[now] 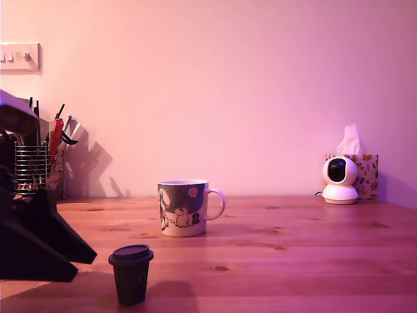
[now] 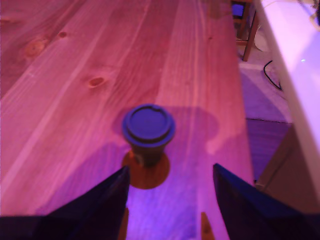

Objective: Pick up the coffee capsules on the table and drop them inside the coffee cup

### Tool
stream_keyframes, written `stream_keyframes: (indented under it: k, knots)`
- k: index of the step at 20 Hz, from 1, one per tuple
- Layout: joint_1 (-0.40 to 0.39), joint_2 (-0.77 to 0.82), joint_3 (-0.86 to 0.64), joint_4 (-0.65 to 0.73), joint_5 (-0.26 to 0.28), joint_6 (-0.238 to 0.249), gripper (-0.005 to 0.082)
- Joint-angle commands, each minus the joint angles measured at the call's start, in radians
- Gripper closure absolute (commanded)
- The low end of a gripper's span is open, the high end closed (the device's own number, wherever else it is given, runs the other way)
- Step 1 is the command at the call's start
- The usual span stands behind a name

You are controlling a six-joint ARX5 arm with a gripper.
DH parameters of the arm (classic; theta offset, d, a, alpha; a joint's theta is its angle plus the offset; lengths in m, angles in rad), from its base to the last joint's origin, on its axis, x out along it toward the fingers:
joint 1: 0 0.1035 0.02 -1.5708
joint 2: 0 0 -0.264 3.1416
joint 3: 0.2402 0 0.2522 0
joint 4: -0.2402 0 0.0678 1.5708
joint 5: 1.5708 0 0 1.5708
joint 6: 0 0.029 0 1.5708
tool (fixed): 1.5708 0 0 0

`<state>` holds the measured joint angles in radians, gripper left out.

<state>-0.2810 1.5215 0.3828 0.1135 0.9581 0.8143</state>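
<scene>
Mug (image 1: pixel 183 208) on table (image 1: pixel 293 241), interior unseen, dark capsule (image 1: pixel 131 274) (image 2: pixel 148 132) upright nearby

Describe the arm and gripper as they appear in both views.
The gripper has two dark, wedge-shaped fingers with flat faces, tinted blue-black under purple light. In the exterior view the arm is a black angular bulk at that view's left; no cables or markings are discernible.

Dark capsule (image 2: pixel 148 131) beyond spread jaws

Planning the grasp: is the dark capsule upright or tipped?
Upright: the dark capsule stands narrow end down on the table, flat rim up.
</scene>
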Motion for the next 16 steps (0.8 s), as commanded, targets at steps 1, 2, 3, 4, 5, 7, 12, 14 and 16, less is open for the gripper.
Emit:
stream_keyframes:
  k: [1,2,3,4,5,7,12,14,16]
  knots:
    - [-0.007,0.032,-0.014,0.030,0.002,-0.003,0.0294]
    - [-0.013,0.043,-0.014,0.043,0.002,-0.003,0.0294]
    - [-0.018,0.051,-0.014,0.051,0.002,-0.004,0.0294]
    - [-0.022,0.058,-0.012,0.060,0.002,-0.004,0.0294]
    - [-0.023,0.063,-0.010,0.068,-0.003,-0.004,0.0292]
    - [-0.024,0.074,-0.003,0.089,-0.010,-0.005,0.0288]
    - [-0.048,0.117,0.019,0.108,-0.039,-0.005,0.0289]
    - [-0.063,0.135,0.025,0.138,-0.050,-0.011,0.0289]
    - [-0.074,0.142,0.033,0.169,-0.055,-0.023,0.0289]
